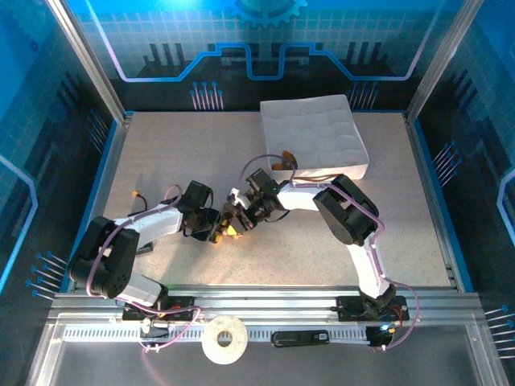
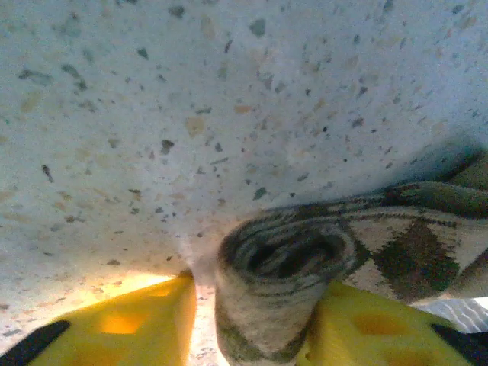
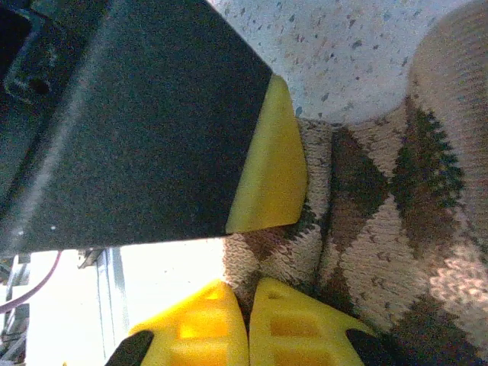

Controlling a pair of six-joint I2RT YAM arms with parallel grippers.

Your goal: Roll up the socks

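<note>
The brown-and-beige argyle sock is partly wound into a tight roll [image 2: 282, 259], and its flat part [image 2: 412, 244] trails off to the right. A strip of olive-green fabric [image 2: 457, 194] lies just behind it. My left gripper [image 2: 255, 293] straddles the roll: the right yellow finger [image 2: 358, 328] touches it, while a thin gap stays at the left finger [image 2: 145, 324]. My right gripper [image 3: 249, 293] is shut, with its tips against the edge of the argyle sock [image 3: 381, 213]. In the top view both grippers, left [image 1: 221, 231] and right [image 1: 240, 213], meet at the table's middle and cover the socks.
A white quilted box [image 1: 314, 133] stands at the back right, just behind the right arm. The speckled table [image 1: 177, 153] has raised side rails. A roll of tape [image 1: 224, 340] rests on the metal rail in front of the arm bases.
</note>
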